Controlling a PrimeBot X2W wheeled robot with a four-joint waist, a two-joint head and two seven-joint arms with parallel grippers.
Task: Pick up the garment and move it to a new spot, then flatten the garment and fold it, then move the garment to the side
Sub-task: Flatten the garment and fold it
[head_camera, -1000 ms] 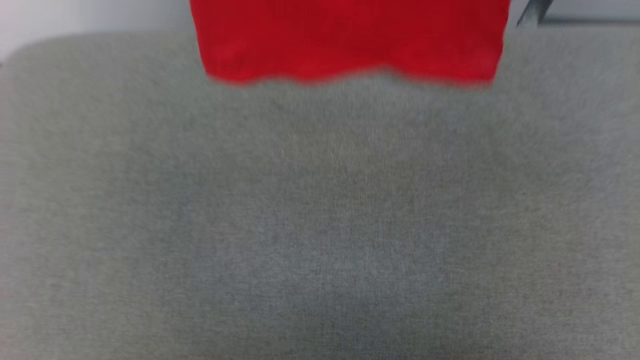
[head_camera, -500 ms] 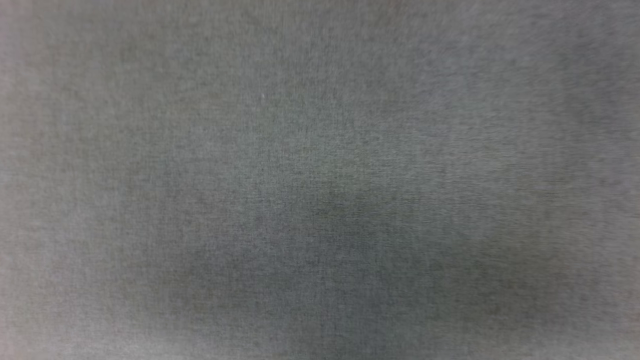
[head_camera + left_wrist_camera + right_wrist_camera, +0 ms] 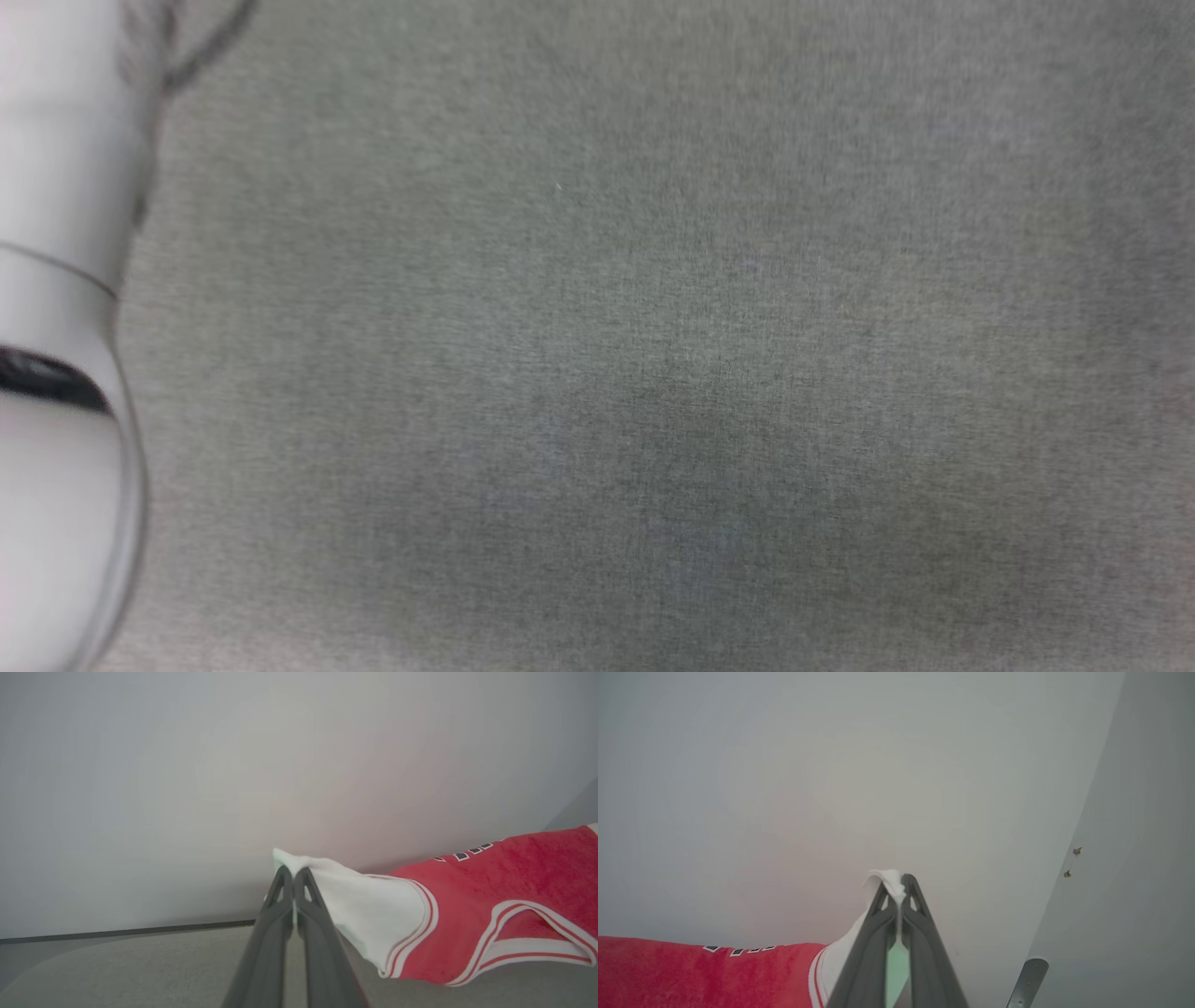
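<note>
Looking down, we see the grey fabric-covered desk; a second ago a red hem hung at its far edge, but the camera has since tilted. The garment is stretched in the air before the pale wall, over the desk's far side. Our pale left forearm reaches forward over the desk's left side. The left claw is clenched on one white sleeve, the right claw on the other. The black, white-outlined chest lettering is too slanted to read.
</note>
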